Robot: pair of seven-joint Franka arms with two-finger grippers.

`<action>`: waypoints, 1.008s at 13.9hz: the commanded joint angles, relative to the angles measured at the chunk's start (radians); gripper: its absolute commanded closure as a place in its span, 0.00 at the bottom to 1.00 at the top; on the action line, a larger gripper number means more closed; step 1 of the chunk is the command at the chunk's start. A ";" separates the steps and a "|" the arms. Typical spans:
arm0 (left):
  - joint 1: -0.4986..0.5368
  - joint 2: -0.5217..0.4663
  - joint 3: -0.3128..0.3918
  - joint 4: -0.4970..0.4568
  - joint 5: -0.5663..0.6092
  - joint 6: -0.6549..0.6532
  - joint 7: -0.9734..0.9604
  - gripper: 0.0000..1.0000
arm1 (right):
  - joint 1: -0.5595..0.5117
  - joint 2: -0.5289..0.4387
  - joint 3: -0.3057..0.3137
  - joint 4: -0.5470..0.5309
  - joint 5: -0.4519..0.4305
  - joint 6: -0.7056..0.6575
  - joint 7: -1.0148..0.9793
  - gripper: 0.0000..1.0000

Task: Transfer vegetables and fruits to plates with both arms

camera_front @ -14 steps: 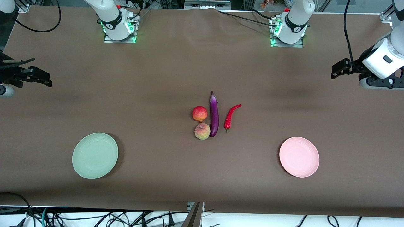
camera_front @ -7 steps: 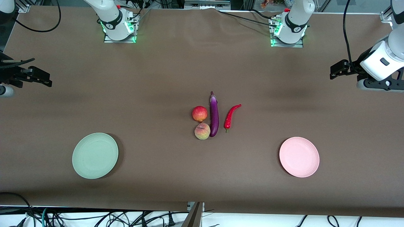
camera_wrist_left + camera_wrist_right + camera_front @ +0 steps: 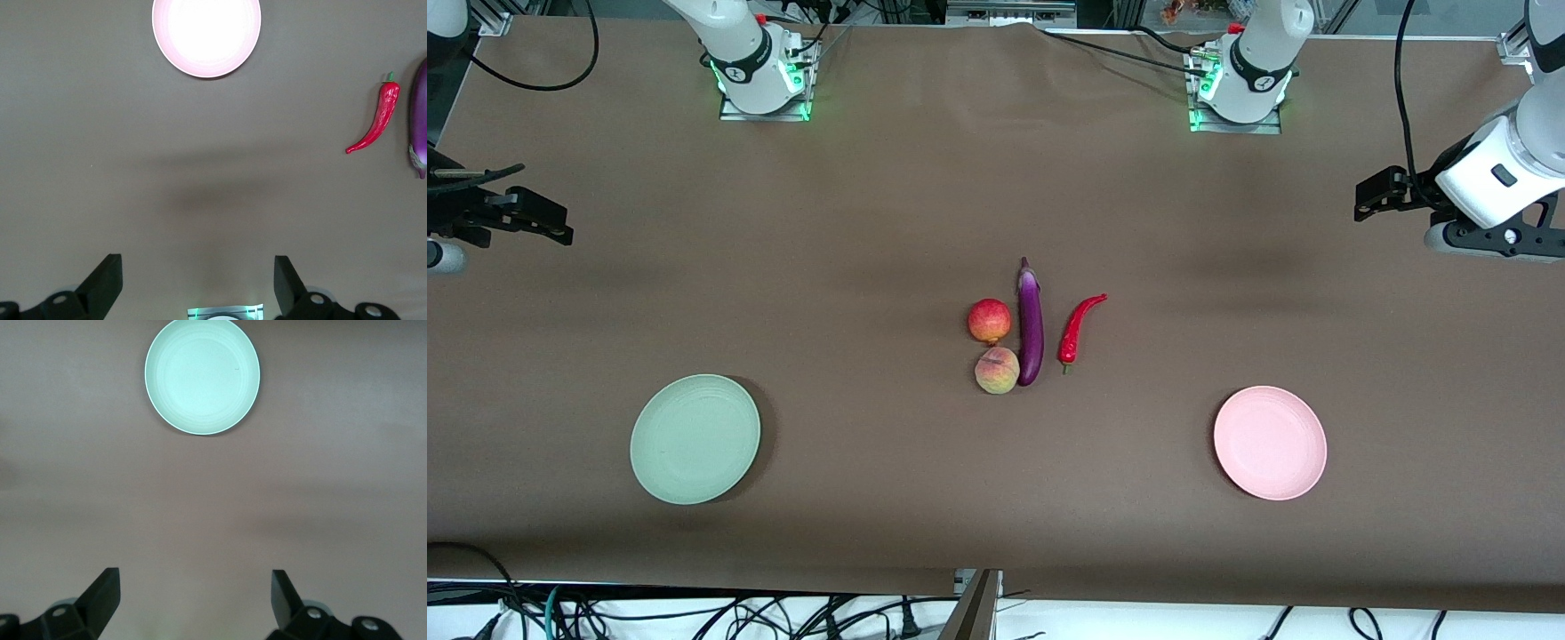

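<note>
A purple eggplant [image 3: 1030, 324] lies mid-table with a red chili pepper [image 3: 1079, 327] beside it. A red apple [image 3: 990, 321] and a pink-yellow peach [image 3: 997, 370] touch the eggplant's other side. A mint green plate [image 3: 695, 438] sits toward the right arm's end and a pink plate [image 3: 1270, 442] toward the left arm's end. My left gripper [image 3: 1368, 197] hangs open and empty over bare table at its end. Its wrist view shows the gripper [image 3: 197, 283], the pink plate [image 3: 206, 37], the chili [image 3: 377, 120] and the eggplant [image 3: 419, 113]. My right gripper [image 3: 559, 227] is open and empty over bare table. Its wrist view shows the gripper [image 3: 195, 599] and the green plate [image 3: 202, 375].
The brown table [image 3: 871, 222] carries both arm bases [image 3: 763, 76] along the edge farthest from the front camera. Cables [image 3: 694, 613] hang below the near edge.
My left arm has shifted slightly down. The right arm and all the objects have not moved.
</note>
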 commanded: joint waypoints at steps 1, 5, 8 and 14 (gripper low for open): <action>0.001 0.008 -0.002 0.020 0.018 -0.023 0.025 0.00 | -0.003 0.009 -0.001 0.024 0.016 -0.013 0.001 0.00; -0.005 0.008 -0.002 0.020 0.018 -0.046 0.025 0.00 | 0.001 0.029 -0.001 0.019 0.016 -0.010 0.005 0.00; -0.019 0.011 -0.034 0.019 0.013 -0.072 0.025 0.00 | 0.001 0.058 -0.001 0.018 0.015 0.001 0.001 0.00; -0.024 0.156 -0.152 0.001 -0.046 0.077 -0.013 0.00 | 0.003 0.076 0.001 0.015 0.009 -0.014 -0.005 0.00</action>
